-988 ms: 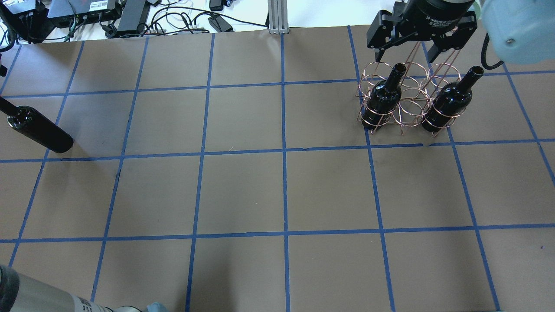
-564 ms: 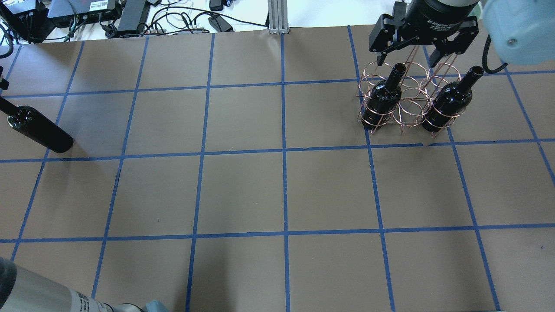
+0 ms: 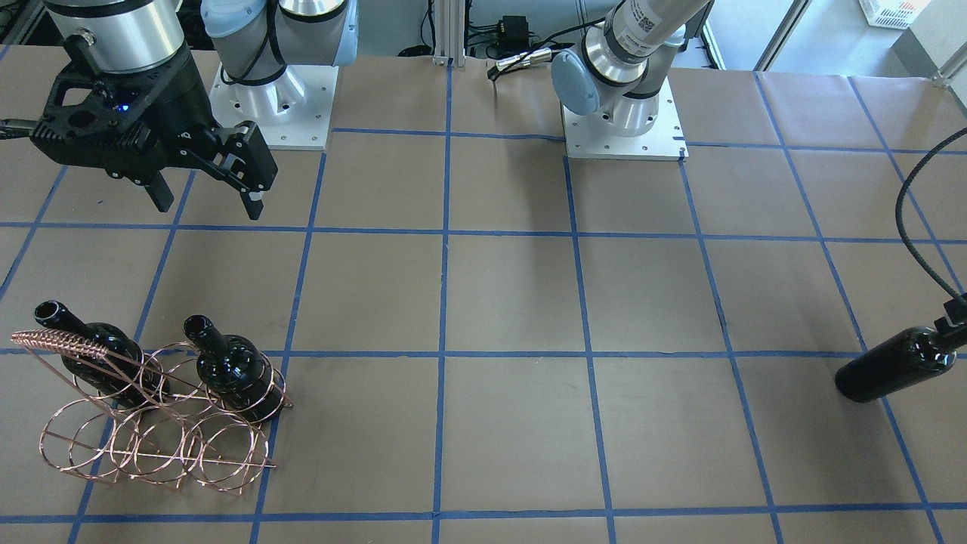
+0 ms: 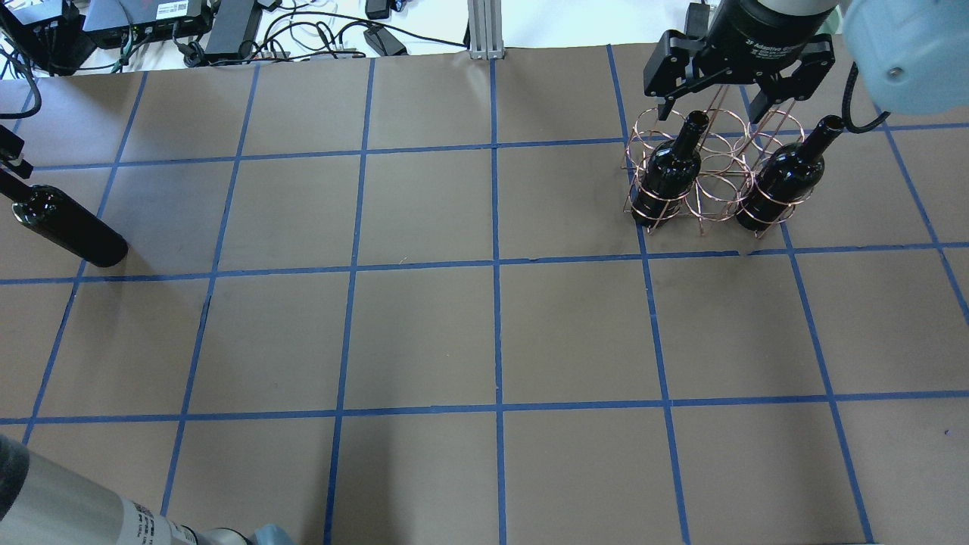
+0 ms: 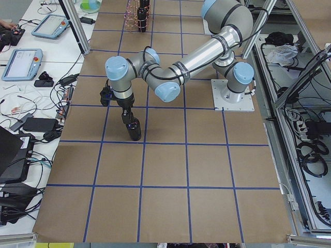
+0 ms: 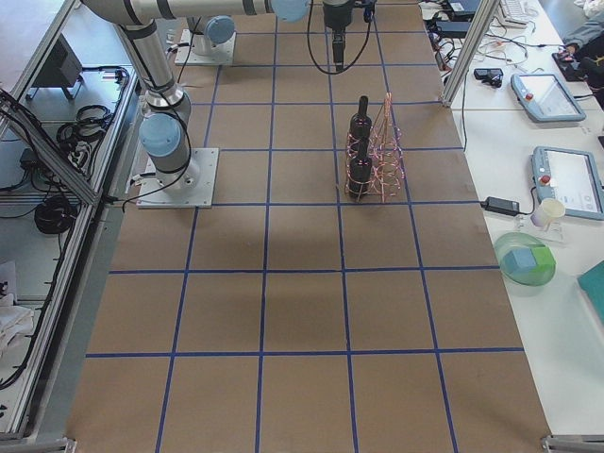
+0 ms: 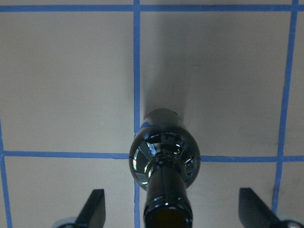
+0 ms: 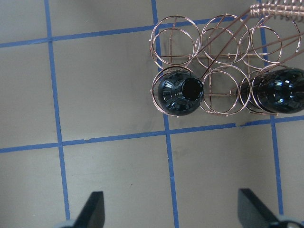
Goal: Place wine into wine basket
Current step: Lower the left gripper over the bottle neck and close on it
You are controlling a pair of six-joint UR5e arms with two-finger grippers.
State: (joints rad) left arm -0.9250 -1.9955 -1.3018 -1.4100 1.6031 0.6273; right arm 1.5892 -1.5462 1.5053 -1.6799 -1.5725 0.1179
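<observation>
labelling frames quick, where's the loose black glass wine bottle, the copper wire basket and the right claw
loose glossy black glass wine bottle (image 4: 72, 229), overhead view, middle of its body
copper wire basket (image 3: 64, 345), front-facing view, coiled handle bar
right claw (image 3: 210, 209), front-facing view, midway between its open fingertips

The right gripper (image 3: 209, 205) has shifted slightly above the wine basket (image 3: 53, 341); well apart from the basket, the left gripper (image 7: 173, 209) has edged into overhead view over the wine (image 4: 72, 227)
</observation>
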